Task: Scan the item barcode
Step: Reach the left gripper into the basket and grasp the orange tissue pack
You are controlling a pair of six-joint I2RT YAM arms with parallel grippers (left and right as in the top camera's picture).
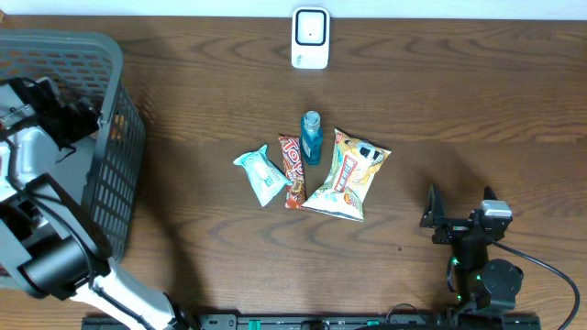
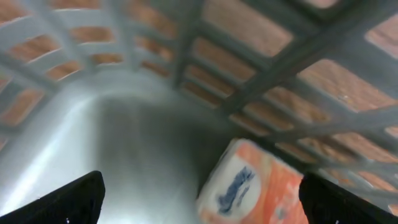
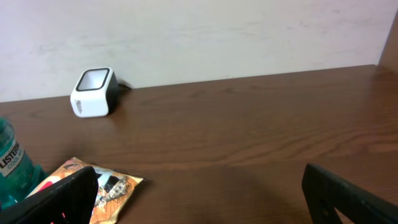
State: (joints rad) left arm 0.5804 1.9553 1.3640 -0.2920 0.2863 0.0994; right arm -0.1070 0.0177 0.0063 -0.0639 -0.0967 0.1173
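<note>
Dark wood grain covers the table (image 1: 477,119), and a pale wall (image 3: 217,31) is seen behind it from the right wrist. A white scanner (image 1: 310,38) is set at the far edge with its window turned towards the arms, probably so that a barcode can be shown to it from the working side.

Four items are gathered at the table's middle, in front of the scanner: a blue bottle (image 1: 311,137) standing upright, a bar (image 1: 292,171), a pale pouch (image 1: 261,176) and a yellow bag (image 1: 349,174). All are close together, with the bar touching the bag. None is lifted, so the item to be scanned is judged to be among these.

A grey mesh basket (image 1: 119,156) is placed at the left, likely as the bin for finished goods. An orange pack (image 2: 249,186) lies on its floor.

The left hand (image 2: 205,208) is held inside the basket above that pack, fingers spread fully, nothing gripped. The right hand (image 3: 199,208) is held well above the table to the right of the bag, equally wide and empty, and is aimed over the bag towards the scanner. A pick from the cluster is judged to be the next step.
</note>
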